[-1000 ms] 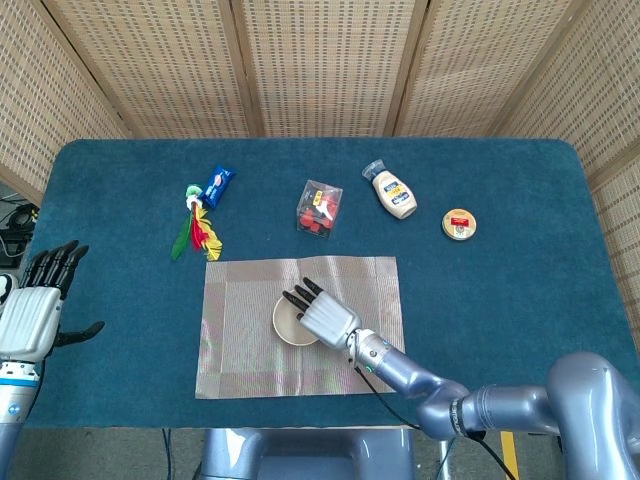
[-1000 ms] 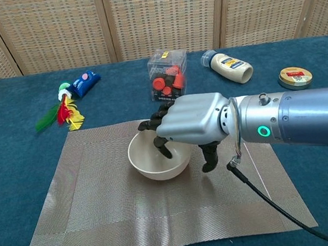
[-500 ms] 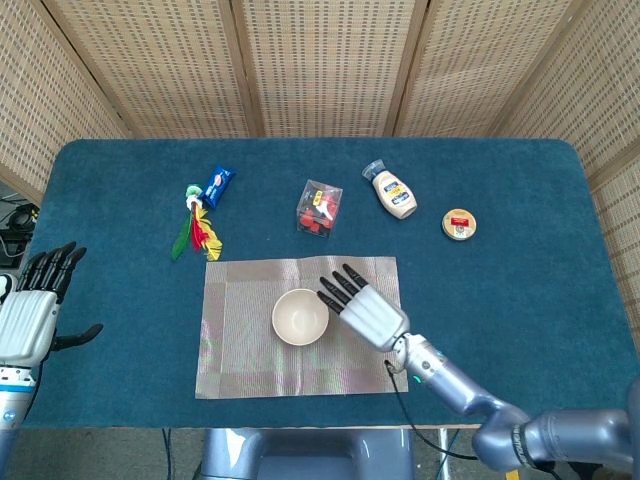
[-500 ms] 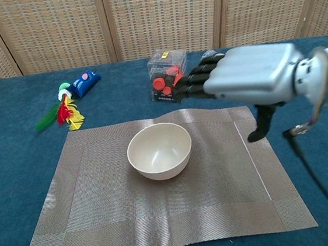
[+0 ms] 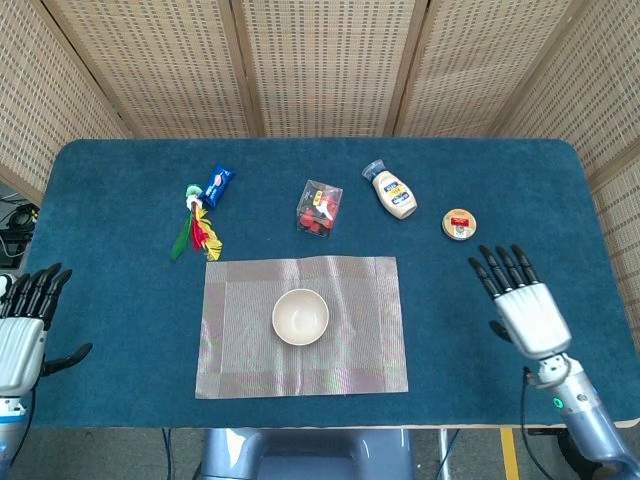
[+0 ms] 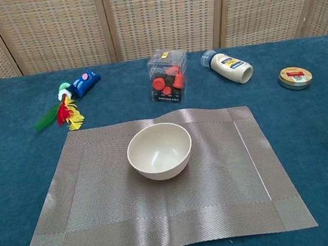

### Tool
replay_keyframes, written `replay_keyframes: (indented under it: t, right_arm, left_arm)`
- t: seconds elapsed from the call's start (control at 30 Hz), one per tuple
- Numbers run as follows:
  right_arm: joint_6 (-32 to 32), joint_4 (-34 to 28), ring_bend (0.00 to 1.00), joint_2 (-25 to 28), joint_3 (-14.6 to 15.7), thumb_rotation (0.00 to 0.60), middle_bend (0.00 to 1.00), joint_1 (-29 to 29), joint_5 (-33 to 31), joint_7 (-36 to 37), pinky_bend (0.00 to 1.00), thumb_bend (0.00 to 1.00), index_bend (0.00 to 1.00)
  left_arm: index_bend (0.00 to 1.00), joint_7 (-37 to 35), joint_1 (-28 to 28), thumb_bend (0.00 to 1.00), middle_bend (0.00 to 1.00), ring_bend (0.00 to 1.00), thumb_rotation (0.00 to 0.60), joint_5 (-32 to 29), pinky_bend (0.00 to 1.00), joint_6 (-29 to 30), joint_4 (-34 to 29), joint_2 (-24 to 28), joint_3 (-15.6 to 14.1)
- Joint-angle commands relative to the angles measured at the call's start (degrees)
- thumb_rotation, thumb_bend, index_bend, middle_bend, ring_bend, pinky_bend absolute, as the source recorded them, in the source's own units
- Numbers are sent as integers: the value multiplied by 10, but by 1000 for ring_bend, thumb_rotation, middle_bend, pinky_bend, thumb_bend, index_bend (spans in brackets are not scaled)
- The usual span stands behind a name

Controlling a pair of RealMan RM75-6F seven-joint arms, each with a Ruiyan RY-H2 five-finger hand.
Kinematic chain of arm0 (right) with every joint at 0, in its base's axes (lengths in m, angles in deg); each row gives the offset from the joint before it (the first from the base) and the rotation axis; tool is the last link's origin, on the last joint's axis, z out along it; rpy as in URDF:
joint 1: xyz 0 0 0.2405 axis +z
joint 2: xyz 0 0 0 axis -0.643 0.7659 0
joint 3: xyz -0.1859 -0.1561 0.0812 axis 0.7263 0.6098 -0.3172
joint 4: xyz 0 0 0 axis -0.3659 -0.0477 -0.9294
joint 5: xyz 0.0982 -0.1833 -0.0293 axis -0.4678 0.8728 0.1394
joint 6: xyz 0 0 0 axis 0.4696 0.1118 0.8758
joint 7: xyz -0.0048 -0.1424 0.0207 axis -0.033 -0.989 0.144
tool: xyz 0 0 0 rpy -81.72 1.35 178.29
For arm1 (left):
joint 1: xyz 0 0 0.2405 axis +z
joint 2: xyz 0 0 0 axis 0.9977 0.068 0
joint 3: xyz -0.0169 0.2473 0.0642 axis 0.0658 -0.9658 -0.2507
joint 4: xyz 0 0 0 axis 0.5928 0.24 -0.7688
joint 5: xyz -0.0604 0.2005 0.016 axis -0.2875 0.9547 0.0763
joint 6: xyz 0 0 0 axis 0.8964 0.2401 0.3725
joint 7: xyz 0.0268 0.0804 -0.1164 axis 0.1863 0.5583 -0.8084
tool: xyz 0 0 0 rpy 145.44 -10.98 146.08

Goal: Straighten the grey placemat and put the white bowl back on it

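The grey placemat (image 5: 250,360) (image 6: 92,218) lies flat and square to the table's front edge. The white bowl (image 5: 300,316) (image 6: 159,150) stands upright near the mat's middle, empty. My right hand (image 5: 525,308) hovers over the blue cloth well to the right of the mat, fingers spread, holding nothing. My left hand (image 5: 24,336) is at the table's left edge, far from the mat, fingers apart and empty. Neither hand shows in the chest view.
Behind the mat stand a clear box of red pieces (image 5: 319,207) (image 6: 168,75), a mayonnaise bottle (image 5: 393,191) (image 6: 228,67) on its side, a small round tin (image 5: 458,224) (image 6: 295,77), a blue packet (image 5: 217,183) and a feather toy (image 5: 197,231).
My right hand let go of the bowl, lifted off it and swung far to the right, off the mat. The bowl stays on the mat. My left hand drifted slightly back towards me.
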Motion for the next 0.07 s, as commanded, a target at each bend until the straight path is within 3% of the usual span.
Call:
replay_keyframes:
  t: [0.03, 0.07]
  right_arm:
    - [-47, 43, 0, -28, 1, 600, 0, -61, 5, 55, 0, 0, 0]
    - [-56, 49, 0, -35, -1, 600, 0, -71, 6, 63, 0, 0, 0]
  left_arm:
    - [0, 3, 10, 0, 0, 0, 600, -3, 0, 1, 8, -5, -9]
    - [0, 1, 13, 0, 0, 0, 600, -2, 0, 3, 11, -6, -11]
